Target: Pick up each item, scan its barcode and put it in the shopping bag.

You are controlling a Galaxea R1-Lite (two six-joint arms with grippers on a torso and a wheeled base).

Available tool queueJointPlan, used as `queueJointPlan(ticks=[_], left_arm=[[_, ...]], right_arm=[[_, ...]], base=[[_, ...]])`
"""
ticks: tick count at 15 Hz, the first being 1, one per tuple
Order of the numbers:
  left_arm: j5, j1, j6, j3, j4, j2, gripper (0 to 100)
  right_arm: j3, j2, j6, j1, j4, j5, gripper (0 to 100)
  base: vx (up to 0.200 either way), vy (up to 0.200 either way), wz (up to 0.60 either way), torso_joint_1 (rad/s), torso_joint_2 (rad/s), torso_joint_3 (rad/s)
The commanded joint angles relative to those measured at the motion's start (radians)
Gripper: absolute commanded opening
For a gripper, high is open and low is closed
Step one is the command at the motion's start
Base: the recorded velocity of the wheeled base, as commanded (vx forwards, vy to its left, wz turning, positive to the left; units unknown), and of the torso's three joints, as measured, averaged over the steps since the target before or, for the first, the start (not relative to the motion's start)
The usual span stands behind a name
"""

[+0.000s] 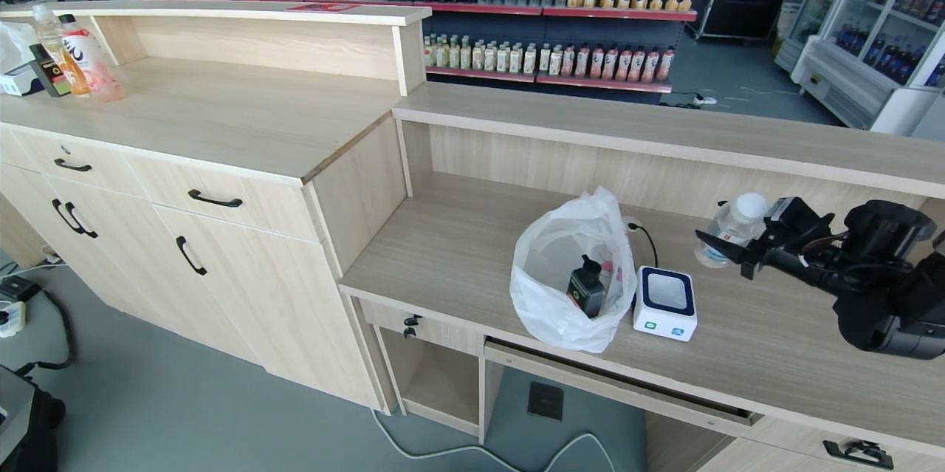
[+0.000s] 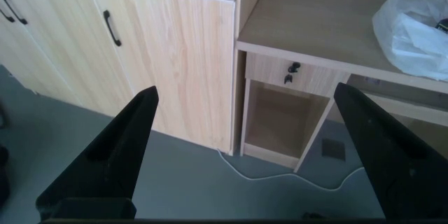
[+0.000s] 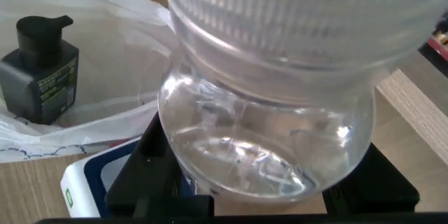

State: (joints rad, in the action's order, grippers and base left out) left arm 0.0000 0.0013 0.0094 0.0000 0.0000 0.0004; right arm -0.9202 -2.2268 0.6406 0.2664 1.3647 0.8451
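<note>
The white plastic bag [image 1: 550, 276] stands on the lower worktop [image 1: 443, 250] with its mouth open upward. Inside it a dark bottle [image 1: 587, 289] with a black cap stands nearly upright against the right wall, and something pink shows behind it, too hidden to name. Just right of the bag sits the scanner [image 1: 665, 302], a small white box with a dark-framed window on top, and a black cable [image 1: 650, 238] curls up from behind it on the far side. The right end effector [image 1: 738, 250] is clenched on a clear bottle [image 1: 727, 230] with a white cap, holding it tilted above the worktop, right of the scanner and a little farther back. The right wrist view looks along this bottle's clear body, with the scanner's corner and the bag with its dark bottle beyond; whether the bottle holds liquid I cannot tell. The left end effector [image 2: 246, 92] is released, its fingers spread wide, and hangs over the floor [image 2: 196, 182] before the cabinet doors, left of the bag. On the higher worktop [image 1: 214, 114] to the far left stand two drink bottles [image 1: 81, 55] of pale orange and pink liquid, beside a dark box [image 1: 48, 69]. Shelves [image 1: 546, 10] in the far background carry rows of bottled drinks.
</note>
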Motion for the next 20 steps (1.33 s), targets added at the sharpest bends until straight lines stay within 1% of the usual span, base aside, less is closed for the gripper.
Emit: queueJointPlan(ticks=[1, 2, 3, 4, 5, 6, 7, 8, 9, 11, 12, 13, 14, 16, 19, 20], left_arm=[[0.000, 0.000, 0.000, 0.000, 0.000, 0.000, 100], [0.002, 0.000, 0.000, 0.000, 0.000, 0.000, 100], [0.002, 0.000, 0.000, 0.000, 0.000, 0.000, 100], [0.000, 0.000, 0.000, 0.000, 0.000, 0.000, 100], [0.002, 0.000, 0.000, 0.000, 0.000, 0.000, 100], [0.000, 0.000, 0.000, 0.000, 0.000, 0.000, 100], [0.000, 0.000, 0.000, 0.000, 0.000, 0.000, 100], [0.002, 0.000, 0.000, 0.000, 0.000, 0.000, 100], [0.000, 0.000, 0.000, 0.000, 0.000, 0.000, 100], [0.002, 0.000, 0.000, 0.000, 0.000, 0.000, 100], [0.000, 0.000, 0.000, 0.000, 0.000, 0.000, 100], [0.000, 0.000, 0.000, 0.000, 0.000, 0.000, 100], [0.002, 0.000, 0.000, 0.000, 0.000, 0.000, 100], [0.002, 0.000, 0.000, 0.000, 0.000, 0.000, 100], [0.002, 0.000, 0.000, 0.000, 0.000, 0.000, 100], [0.000, 0.000, 0.000, 0.000, 0.000, 0.000, 100]], right_arm=[[0.116, 0.190, -0.139, 0.063, -0.010, -0.104, 0], [0.192, 0.365, -0.334, 0.103, -0.110, -0.345, 0], [0.212, 0.435, -0.380, 0.116, -0.200, -0.451, 0], [0.235, 0.495, -0.391, 0.128, -0.271, -0.525, 0], [0.274, 0.547, -0.381, 0.132, -0.305, -0.592, 0], [0.311, 0.585, -0.378, 0.132, -0.305, -0.661, 0], [0.319, 0.602, -0.377, 0.131, -0.315, -0.722, 0], [0.320, 0.619, -0.377, 0.126, -0.328, -0.816, 0], [0.322, 0.624, -0.377, 0.108, -0.334, -0.922, 0], [0.327, 0.631, -0.363, 0.071, -0.335, -1.046, 0], [0.334, 0.631, -0.340, 0.045, -0.334, -1.137, 0], [0.334, 0.631, -0.338, 0.033, -0.337, -1.153, 0], [0.336, 0.628, -0.337, 0.028, -0.338, -1.153, 0], [0.339, 0.621, -0.272, 0.011, -0.349, -1.175, 0], [0.334, 0.593, -0.279, -0.024, -0.334, -1.169, 0], [0.323, 0.578, -0.328, -0.036, -0.317, -1.126, 0]], base=[[0.000, 0.000, 0.00, 0.000, 0.00, 0.000], [0.000, 0.000, 0.00, 0.000, 0.00, 0.000], [0.000, 0.000, 0.00, 0.000, 0.00, 0.000], [0.000, 0.000, 0.00, 0.000, 0.00, 0.000], [0.000, 0.000, 0.00, 0.000, 0.00, 0.000], [0.000, 0.000, 0.00, 0.000, 0.00, 0.000], [0.000, 0.000, 0.00, 0.000, 0.00, 0.000], [0.000, 0.000, 0.00, 0.000, 0.00, 0.000], [0.000, 0.000, 0.00, 0.000, 0.00, 0.000], [0.000, 0.000, 0.00, 0.000, 0.00, 0.000], [0.000, 0.000, 0.00, 0.000, 0.00, 0.000], [0.000, 0.000, 0.00, 0.000, 0.00, 0.000], [0.000, 0.000, 0.60, -0.002, 0.00, 0.002], [0.000, 0.000, 0.60, -0.010, 0.00, 0.000], [0.000, 0.000, 0.60, 0.009, 0.00, -0.001], [0.000, 0.000, 0.00, 0.000, 0.00, 0.000]])
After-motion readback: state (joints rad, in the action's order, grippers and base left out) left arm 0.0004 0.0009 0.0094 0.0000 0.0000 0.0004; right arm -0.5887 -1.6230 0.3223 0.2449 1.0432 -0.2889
